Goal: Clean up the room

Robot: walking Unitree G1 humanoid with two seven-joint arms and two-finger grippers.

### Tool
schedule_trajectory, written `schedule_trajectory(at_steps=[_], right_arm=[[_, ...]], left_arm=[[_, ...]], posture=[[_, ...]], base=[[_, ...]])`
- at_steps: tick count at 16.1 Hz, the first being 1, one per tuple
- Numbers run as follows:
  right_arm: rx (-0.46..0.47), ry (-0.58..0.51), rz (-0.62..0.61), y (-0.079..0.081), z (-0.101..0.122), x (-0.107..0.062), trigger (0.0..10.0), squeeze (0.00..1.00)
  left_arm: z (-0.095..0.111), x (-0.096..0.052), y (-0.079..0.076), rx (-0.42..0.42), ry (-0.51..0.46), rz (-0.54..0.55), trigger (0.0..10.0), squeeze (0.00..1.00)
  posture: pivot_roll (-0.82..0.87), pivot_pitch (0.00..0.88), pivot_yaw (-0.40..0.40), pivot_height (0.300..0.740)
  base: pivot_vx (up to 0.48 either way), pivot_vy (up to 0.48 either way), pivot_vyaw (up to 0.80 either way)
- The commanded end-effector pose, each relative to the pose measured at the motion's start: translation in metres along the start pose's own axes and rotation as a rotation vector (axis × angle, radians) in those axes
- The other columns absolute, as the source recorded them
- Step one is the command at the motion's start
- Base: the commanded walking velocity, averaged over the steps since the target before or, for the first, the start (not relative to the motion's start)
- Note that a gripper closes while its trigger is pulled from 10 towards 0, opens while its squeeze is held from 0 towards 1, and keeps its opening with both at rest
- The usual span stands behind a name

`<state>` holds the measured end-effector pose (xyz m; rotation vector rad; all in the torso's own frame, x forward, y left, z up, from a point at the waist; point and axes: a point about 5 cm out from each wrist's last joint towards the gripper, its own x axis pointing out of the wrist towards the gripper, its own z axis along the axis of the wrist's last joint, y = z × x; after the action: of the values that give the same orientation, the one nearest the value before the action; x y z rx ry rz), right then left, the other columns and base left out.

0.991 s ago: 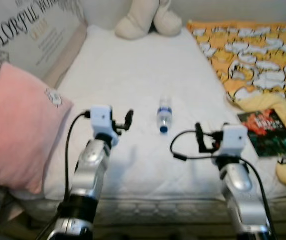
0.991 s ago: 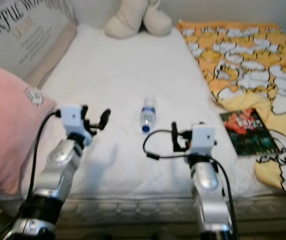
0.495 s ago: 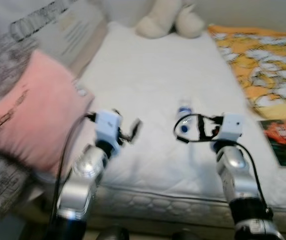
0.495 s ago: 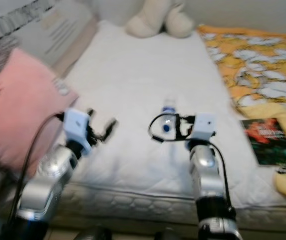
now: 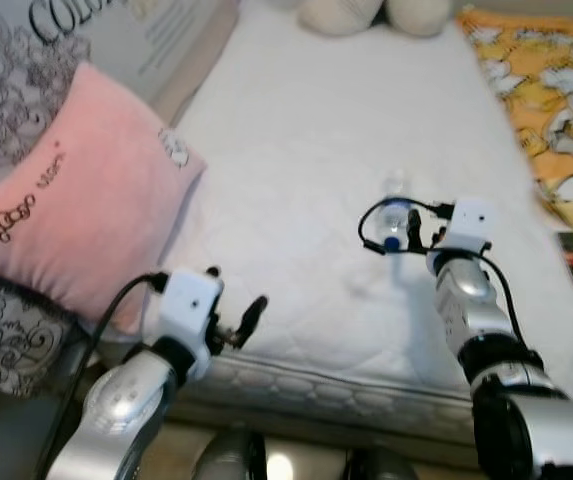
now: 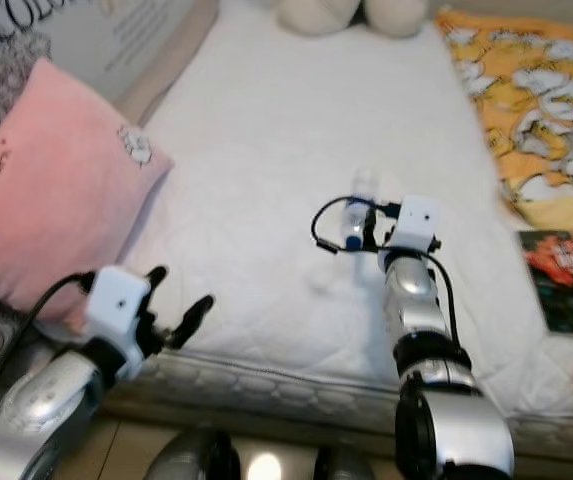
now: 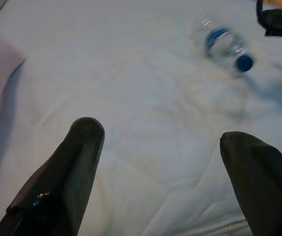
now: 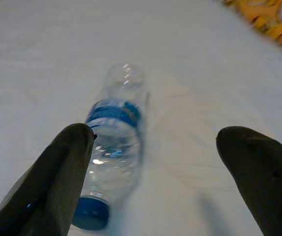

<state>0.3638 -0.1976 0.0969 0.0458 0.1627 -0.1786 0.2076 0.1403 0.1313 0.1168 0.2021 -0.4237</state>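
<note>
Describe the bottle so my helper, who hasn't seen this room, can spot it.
On the white mattress, between the pink pillow and the orange blanket, a small clear plastic bottle lies on its side. Its blue cap and label set it apart.

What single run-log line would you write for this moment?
right gripper: open, at bottle | bottle: lying on bed | left gripper: open, moving back toward bed edge

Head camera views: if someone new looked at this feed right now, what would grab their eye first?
Probably the clear plastic water bottle with blue cap and label, lying on its side mid-way across the white mattress, with the open right gripper reaching at it. Next, the big pink pillow on the robot's left and the orange-and-white patterned blanket on its right.
</note>
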Motion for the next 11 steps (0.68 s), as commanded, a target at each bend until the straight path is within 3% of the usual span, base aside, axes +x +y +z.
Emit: schedule_trajectory(at_steps=[1,4,6,7,9,10,11], right_arm=[[0.000,0.020,0.010,0.002,-0.002,0.001,10.0,0.00],[0.030,0.064,0.025,0.015,0.000,0.005,10.0,0.00],[0.053,0.087,0.015,0.015,-0.003,0.005,10.0,0.00],[0.110,0.149,-0.004,0.017,-0.011,0.004,10.0,0.00],[0.100,0.155,-0.002,0.018,-0.011,0.003,10.0,0.00],[0.153,0.182,-0.009,0.021,-0.013,0.003,0.0,0.00],[0.214,0.206,-0.013,0.023,-0.015,0.003,0.0,0.00]], left_arm=[[0.004,-0.009,0.002,0.005,0.004,0.026,10.0,0.00],[0.002,-0.034,-0.005,-0.020,0.062,0.060,10.0,0.00],[0.002,-0.038,-0.006,-0.026,0.067,0.069,10.0,0.00],[0.004,-0.046,-0.005,-0.025,0.084,0.090,10.0,0.00],[0.004,-0.048,-0.004,-0.033,0.090,0.099,10.0,0.00],[0.003,-0.048,-0.008,-0.034,0.097,0.086,10.0,0.00],[0.004,-0.047,-0.010,-0.037,0.103,0.079,10.0,0.00]], posture=[[0.37,0.235,0.014,0.699],[0.42,0.292,0.010,0.699],[0.43,0.299,0.013,0.699],[0.44,0.320,0.025,0.699],[0.44,0.320,0.025,0.699],[0.43,0.324,0.031,0.699],[0.43,0.324,0.031,0.699]], base=[[0.000,0.000,0.00],[0.000,0.000,0.00],[0.000,0.000,0.00],[0.000,0.000,0.00],[0.000,0.000,0.00],[0.000,0.000,0.00],[0.000,0.000,0.00]])
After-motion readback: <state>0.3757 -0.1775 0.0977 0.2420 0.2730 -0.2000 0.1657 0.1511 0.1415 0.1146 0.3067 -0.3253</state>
